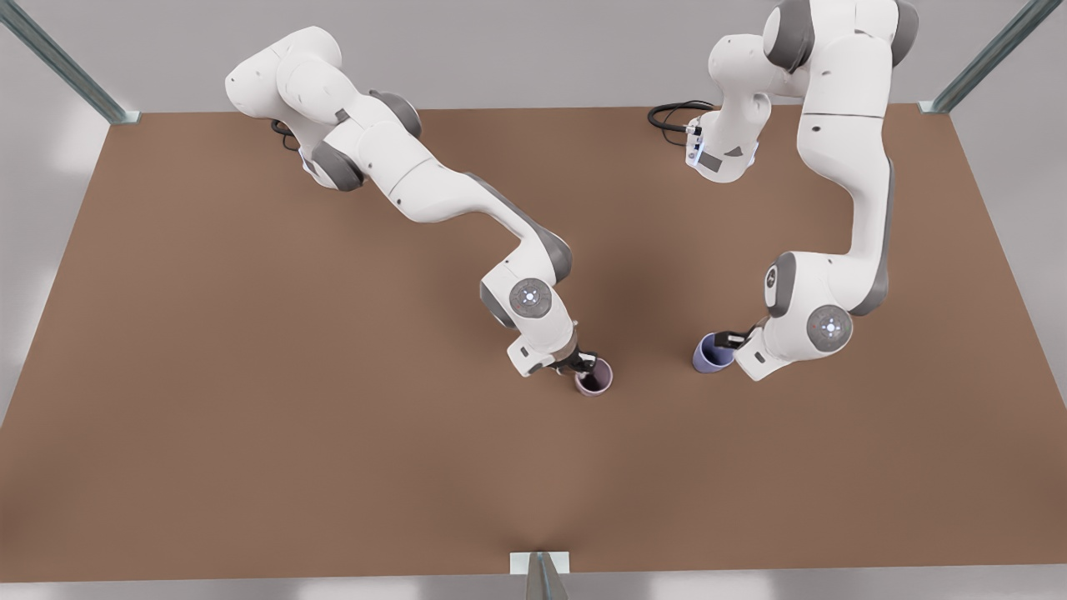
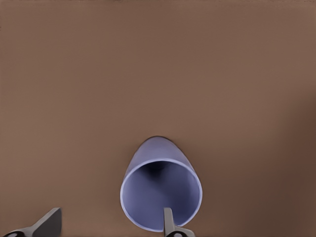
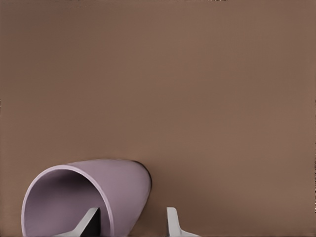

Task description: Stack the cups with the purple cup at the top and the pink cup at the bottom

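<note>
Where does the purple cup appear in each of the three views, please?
Front view: purple cup right of centre on the brown table, at the left gripper.
Left wrist view: low centre, one finger inside its rim.
Right wrist view: not in it.
Shared landmark: the brown table.

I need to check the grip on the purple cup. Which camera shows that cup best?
The left wrist view: the purple cup is close up, its open mouth facing the camera, one finger of the left gripper inside the rim, the other outside. The front view shows it small, partly behind the arm. The right wrist view shows the pink cup instead.
</note>
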`<state>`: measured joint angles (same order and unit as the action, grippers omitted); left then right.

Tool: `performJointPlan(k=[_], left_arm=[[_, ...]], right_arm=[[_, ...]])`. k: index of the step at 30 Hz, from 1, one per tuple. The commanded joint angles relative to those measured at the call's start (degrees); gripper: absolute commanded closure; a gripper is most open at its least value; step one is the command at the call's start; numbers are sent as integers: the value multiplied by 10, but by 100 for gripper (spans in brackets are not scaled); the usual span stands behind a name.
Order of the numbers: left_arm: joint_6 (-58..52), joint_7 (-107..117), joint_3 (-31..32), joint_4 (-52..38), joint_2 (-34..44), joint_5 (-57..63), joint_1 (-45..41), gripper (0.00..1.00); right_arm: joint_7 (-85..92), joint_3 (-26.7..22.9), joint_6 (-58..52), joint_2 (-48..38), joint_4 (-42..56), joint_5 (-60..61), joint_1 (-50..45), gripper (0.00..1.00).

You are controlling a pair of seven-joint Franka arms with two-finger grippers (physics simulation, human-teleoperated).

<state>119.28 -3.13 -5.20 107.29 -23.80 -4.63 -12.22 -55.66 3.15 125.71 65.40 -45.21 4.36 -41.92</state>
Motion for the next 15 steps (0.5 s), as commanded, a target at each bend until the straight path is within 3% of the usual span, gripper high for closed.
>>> performJointPlan(k=[1, 4, 7, 9, 10, 11, 12, 14, 15], left_arm=[[47, 6, 0, 1, 0, 1, 0, 0], [47, 6, 0, 9, -5, 0, 0, 0], [65, 6, 0, 24, -20, 0, 0, 0], [88, 6, 0, 35, -29, 0, 0, 0], [94, 7, 0, 35, -34, -1, 0, 12], [90, 7, 1, 34, -34, -4, 0, 45], [84, 8, 1, 34, -34, -5, 0, 62], [82, 13, 3, 34, -31, -7, 0, 78], [82, 15, 3, 34, -30, -8, 0, 79]], right_arm=[[-100, -1, -25, -6, 0, -5, 0, 0], [-86, -2, -75, -82, -13, -11, 13, 0], [162, -2, -99, -373, -348, -13, 185, 0], [358, -8, -216, -452, -378, -12, 300, 0], [386, -14, -269, -474, -369, -12, 335, 0], [397, -30, -353, -476, -307, -13, 352, 0], [452, -44, -432, -454, -242, -7, 370, 0], [527, -42, -429, -477, -257, -65, 373, 0], [580, -49, -409, -498, -289, -67, 382, 0]])
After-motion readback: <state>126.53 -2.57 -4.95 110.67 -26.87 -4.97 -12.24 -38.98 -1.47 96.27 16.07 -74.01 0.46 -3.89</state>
